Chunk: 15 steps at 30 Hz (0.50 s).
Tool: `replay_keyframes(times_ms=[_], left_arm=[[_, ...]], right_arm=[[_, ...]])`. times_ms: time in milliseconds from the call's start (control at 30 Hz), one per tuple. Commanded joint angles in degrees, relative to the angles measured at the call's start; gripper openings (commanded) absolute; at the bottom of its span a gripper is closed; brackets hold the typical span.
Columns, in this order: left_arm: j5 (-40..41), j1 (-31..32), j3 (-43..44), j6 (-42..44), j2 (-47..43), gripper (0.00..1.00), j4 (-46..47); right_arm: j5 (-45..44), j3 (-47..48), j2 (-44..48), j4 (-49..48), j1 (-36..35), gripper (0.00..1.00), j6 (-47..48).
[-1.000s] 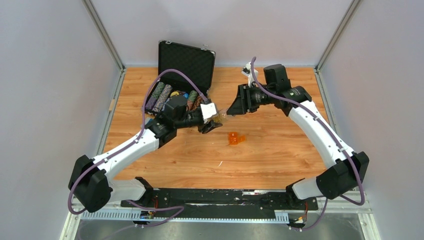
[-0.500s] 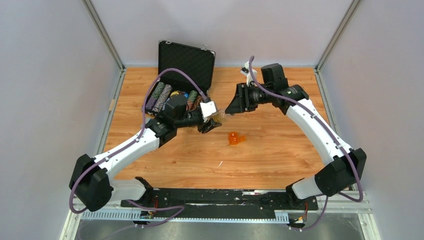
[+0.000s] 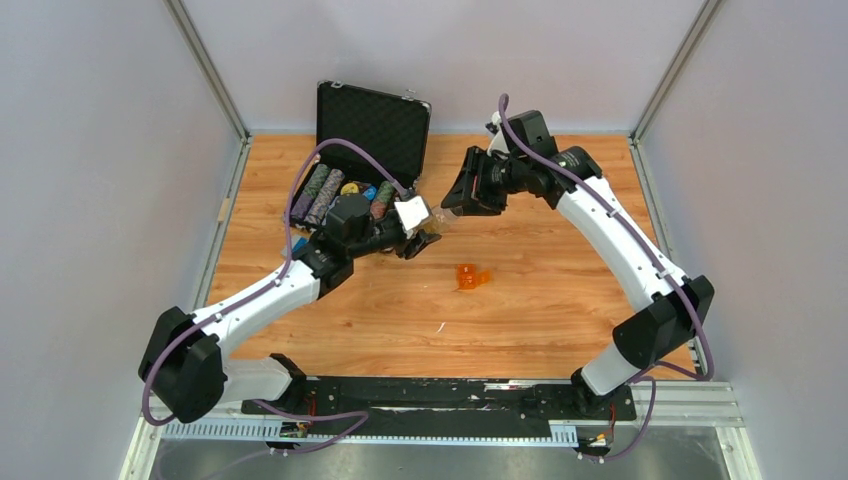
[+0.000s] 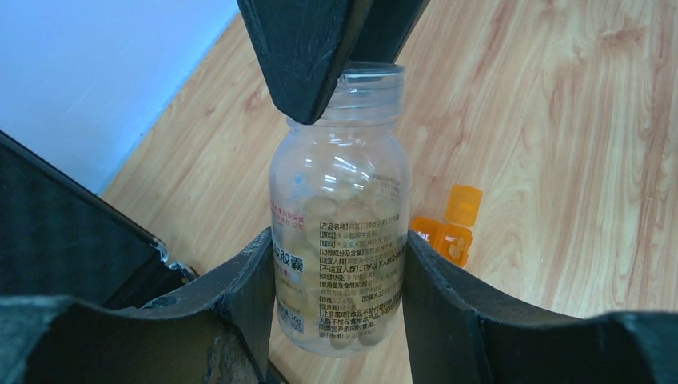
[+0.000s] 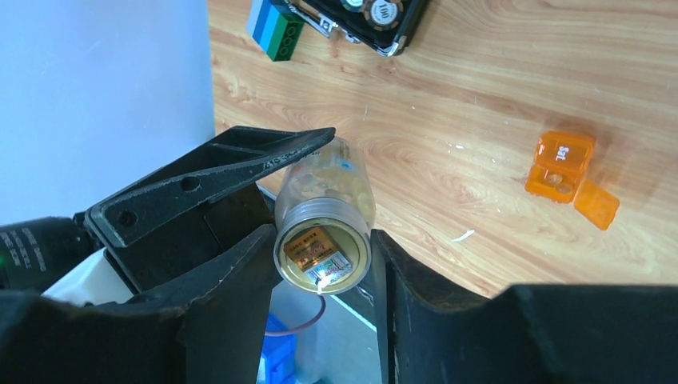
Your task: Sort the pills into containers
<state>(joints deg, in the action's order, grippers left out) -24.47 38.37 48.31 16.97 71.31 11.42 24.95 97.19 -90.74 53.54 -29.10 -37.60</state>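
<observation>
A clear pill bottle [image 4: 340,200] with pale capsules and a printed label is held above the table between both grippers. My left gripper [image 4: 340,240] is shut on its body. My right gripper [image 5: 322,240] is shut around its top end, where a gold label shows. In the top view the left gripper [image 3: 422,240] and right gripper [image 3: 452,205] meet at the bottle [image 3: 434,223]. The small orange container [image 3: 470,277] lies on the wood with one lid flipped open. It also shows in the left wrist view [image 4: 448,228] and the right wrist view [image 5: 564,172].
An open black foam-lined case [image 3: 372,120] with rows of chips [image 3: 330,190] stands at the back left. Blue and green bricks [image 5: 272,28] lie by its corner. A small white scrap [image 3: 439,327] lies on the wood near the front.
Both grippers and the bottle have shifted a little toward the back left. The right arm has stretched further over. The orange container has not moved.
</observation>
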Motion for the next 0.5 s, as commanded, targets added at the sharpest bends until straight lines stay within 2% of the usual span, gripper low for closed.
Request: replay_keyframes(times_ms=[0, 267, 467], left_arm=[[-2.1, 1.6, 0.3, -1.9, -0.7, 0.0, 13.4], [-1.1, 1.6, -2.0, -3.8, -1.0, 0.0, 17.4], [-0.6, 1.6, -2.8, -4.1, -1.5, 0.0, 16.7]], right_arm=[[-3.4, 1.2, -1.8, 1.0, -2.7, 0.47, -6.2], [-5.4, 3.3, -2.2, 0.4, -2.8, 0.5, -10.2], [-5.1, 4.5, -1.8, -0.1, -2.7, 0.54, -10.6]])
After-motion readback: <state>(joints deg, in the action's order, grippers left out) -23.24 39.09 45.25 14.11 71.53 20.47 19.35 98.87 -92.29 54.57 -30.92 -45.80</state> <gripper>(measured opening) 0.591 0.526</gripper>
